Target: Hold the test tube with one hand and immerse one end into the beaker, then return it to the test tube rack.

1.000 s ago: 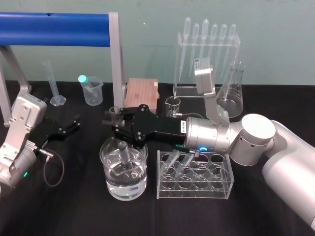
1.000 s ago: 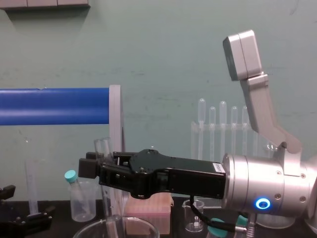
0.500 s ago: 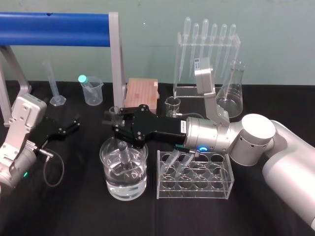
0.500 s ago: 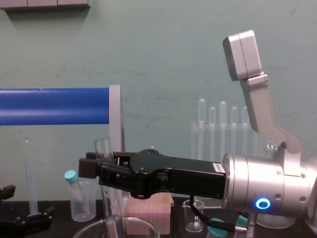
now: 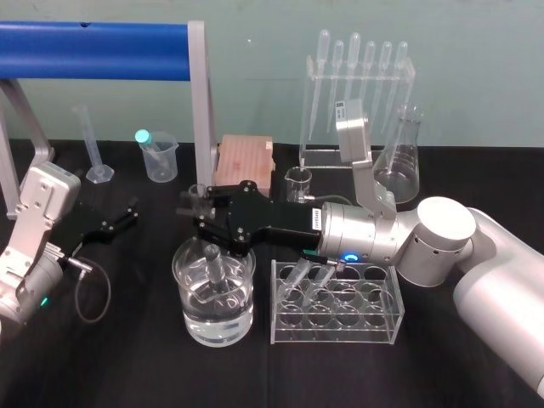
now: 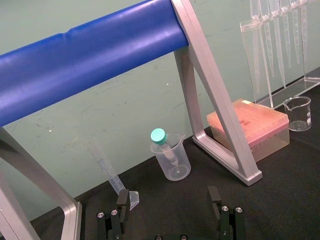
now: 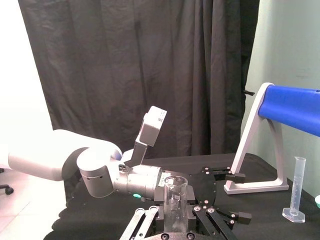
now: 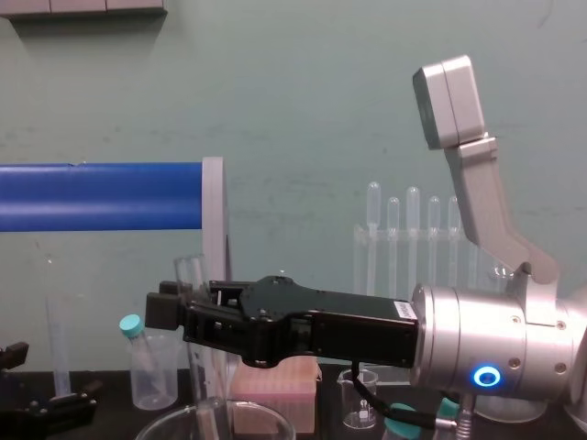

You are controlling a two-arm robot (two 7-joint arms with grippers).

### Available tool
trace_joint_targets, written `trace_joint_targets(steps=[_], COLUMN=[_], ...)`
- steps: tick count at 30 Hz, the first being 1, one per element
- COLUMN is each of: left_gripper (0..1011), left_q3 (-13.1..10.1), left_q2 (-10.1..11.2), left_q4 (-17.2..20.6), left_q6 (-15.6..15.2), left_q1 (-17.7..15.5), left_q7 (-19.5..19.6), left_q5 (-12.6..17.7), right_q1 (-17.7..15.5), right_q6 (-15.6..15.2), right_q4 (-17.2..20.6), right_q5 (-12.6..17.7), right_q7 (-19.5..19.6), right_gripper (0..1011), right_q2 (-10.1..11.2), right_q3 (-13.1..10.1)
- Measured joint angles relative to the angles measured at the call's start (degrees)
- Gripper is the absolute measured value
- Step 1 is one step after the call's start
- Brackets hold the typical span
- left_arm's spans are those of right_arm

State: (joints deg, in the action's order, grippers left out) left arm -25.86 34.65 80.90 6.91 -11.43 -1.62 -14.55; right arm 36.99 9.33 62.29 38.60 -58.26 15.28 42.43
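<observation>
Test tube point(image 5: 214, 270) still in beaker point(image 5: 243, 318)

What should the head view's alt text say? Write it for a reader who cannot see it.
The right gripper, reaching across the black table, is shut on a roughly upright test tube whose lower end dips into the wide beaker. The clear test tube rack stands just right of the beaker; the left gripper sits open at far left.

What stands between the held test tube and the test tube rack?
Nothing visible. The right gripper holds the test tube in the beaker; the rack stands beside it, front holes free. The left gripper rests aside.
</observation>
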Motion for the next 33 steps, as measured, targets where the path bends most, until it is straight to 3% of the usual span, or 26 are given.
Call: trace_joint_targets(steps=[33], left_gripper=[1000], left_q3=[0.00], left_q2=[0.00], left_q4=[0.00], left_q6=[0.00], left_q1=[0.00], left_q7=[0.00], left_q5=[0.00], right_q1=[0.00], right_q6=[0.00], right_q4=[0.00], right_q5=[0.00], right_q7=[0.00], right_gripper=[230], right_q2=[0.00], right_q3=[0.00])
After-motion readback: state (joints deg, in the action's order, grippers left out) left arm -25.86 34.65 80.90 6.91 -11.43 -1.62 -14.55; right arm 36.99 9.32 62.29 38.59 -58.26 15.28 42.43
